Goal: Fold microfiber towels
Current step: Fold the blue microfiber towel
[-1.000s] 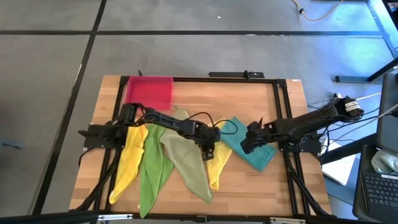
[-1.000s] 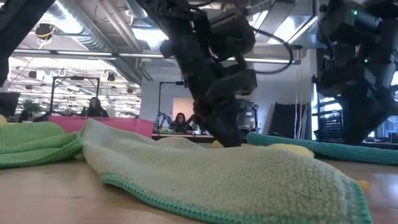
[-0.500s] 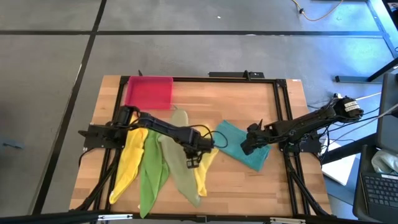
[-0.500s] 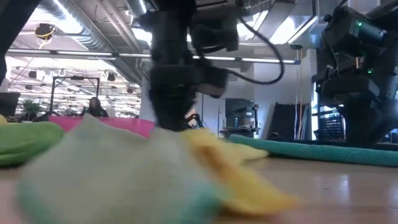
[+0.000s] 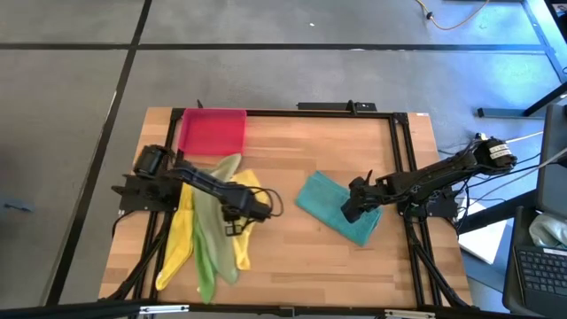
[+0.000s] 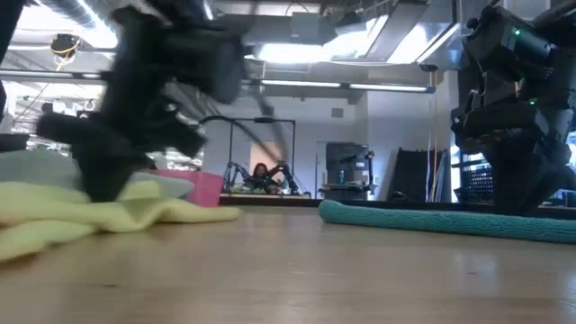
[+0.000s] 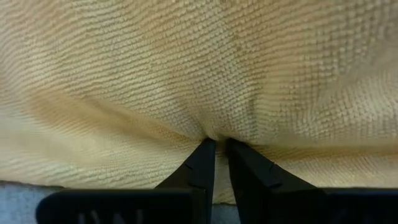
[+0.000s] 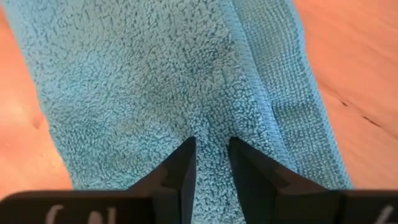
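On the table's left, the left gripper (image 5: 237, 215), pinched on a yellow towel (image 7: 186, 81), has dragged it onto the pile of greens (clearing the middle); farther right, the right gripper (image 5: 352, 206) stays clamped on the teal towel (image 5: 332, 206), ready for folding.

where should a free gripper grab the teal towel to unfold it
Take the teal towel at its bare corner toward the table's middle, coming straight down from above. It lies flat on the wood, and the right gripper already pinches its other end, so the open corner is clear.
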`<control>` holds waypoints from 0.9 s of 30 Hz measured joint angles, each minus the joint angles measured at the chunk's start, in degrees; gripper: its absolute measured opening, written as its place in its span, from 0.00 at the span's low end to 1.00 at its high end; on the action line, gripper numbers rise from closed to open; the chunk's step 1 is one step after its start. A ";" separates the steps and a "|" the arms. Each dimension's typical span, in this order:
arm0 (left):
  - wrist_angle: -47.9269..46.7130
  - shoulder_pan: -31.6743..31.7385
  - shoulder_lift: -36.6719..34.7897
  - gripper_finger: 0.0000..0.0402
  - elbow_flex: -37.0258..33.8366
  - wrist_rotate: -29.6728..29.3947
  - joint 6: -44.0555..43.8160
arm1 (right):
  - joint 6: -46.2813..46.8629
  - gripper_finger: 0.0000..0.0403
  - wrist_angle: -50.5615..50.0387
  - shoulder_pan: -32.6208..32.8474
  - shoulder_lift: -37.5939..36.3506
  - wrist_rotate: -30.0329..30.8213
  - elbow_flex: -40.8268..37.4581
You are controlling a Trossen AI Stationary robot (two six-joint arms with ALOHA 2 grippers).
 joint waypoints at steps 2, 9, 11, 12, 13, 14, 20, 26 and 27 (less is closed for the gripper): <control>-0.14 -0.70 -3.76 0.10 -4.21 0.34 -2.15 | -0.88 0.25 0.02 0.00 0.00 -0.07 0.00; -1.50 -2.52 -16.29 0.07 -15.11 5.58 -10.69 | -2.55 0.25 0.65 0.00 0.00 -1.34 0.00; -1.55 -2.41 -18.80 0.07 -15.46 5.61 -12.66 | -2.96 0.25 0.72 0.00 0.00 -1.54 0.00; -1.52 -2.20 -19.96 0.06 -15.26 5.37 -13.51 | -3.64 0.25 0.95 0.00 0.00 -1.55 -0.02; -1.49 -1.98 -20.81 0.06 -14.96 5.02 -14.35 | -4.11 0.25 1.32 0.00 0.00 -1.60 -0.02; -1.49 -1.70 -21.60 0.06 -14.61 4.77 -15.24 | -4.85 0.25 1.71 0.00 0.00 -1.64 -0.02; -1.37 0.67 -26.03 0.05 -12.31 1.90 -20.23 | -5.35 0.25 4.18 -1.31 1.68 -0.03 0.00; -1.54 2.53 -29.66 0.05 -10.46 -0.92 -21.36 | -9.98 0.25 7.36 -4.28 4.42 -0.95 4.74; -1.50 2.81 -30.14 0.05 -10.19 -1.30 -21.36 | -11.39 0.25 7.29 -4.75 4.93 -0.53 6.36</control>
